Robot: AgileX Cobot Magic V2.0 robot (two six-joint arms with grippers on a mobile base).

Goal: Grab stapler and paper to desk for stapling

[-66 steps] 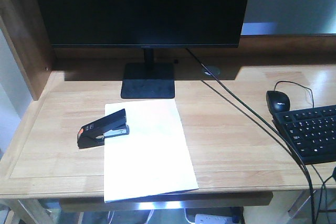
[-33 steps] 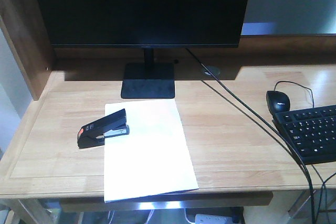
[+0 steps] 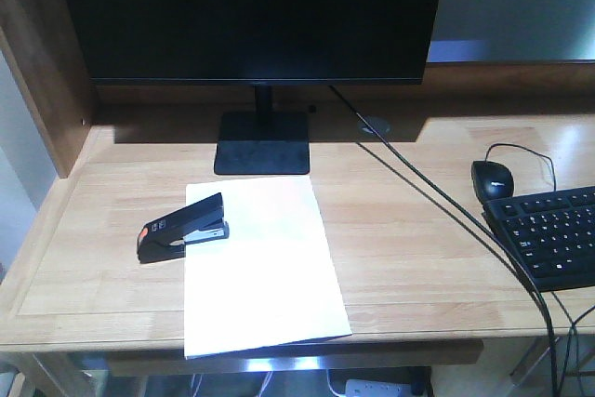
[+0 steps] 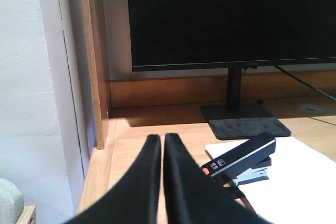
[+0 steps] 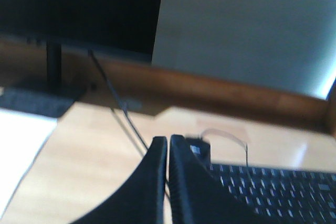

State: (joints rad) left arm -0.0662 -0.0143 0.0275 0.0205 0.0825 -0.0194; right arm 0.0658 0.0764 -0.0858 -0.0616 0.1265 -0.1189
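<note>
The black stapler (image 3: 183, 227) with an orange patch lies on the left edge of the white paper (image 3: 263, 267), which rests on the wooden desk (image 3: 418, 239) and overhangs its front edge. Neither gripper shows in the front view. In the left wrist view my left gripper (image 4: 161, 137) is shut and empty, in front of the desk, to the left of the stapler (image 4: 241, 157) and the paper (image 4: 294, 182). In the right wrist view my right gripper (image 5: 168, 139) is shut and empty, with the paper's corner (image 5: 21, 150) far to its left.
A black monitor (image 3: 251, 16) on a stand (image 3: 263, 141) fills the back. A black mouse (image 3: 493, 179) and keyboard (image 3: 553, 234) lie at the right. A black cable (image 3: 437, 202) runs diagonally across the desk. A raised wooden side panel (image 3: 42, 62) bounds the left.
</note>
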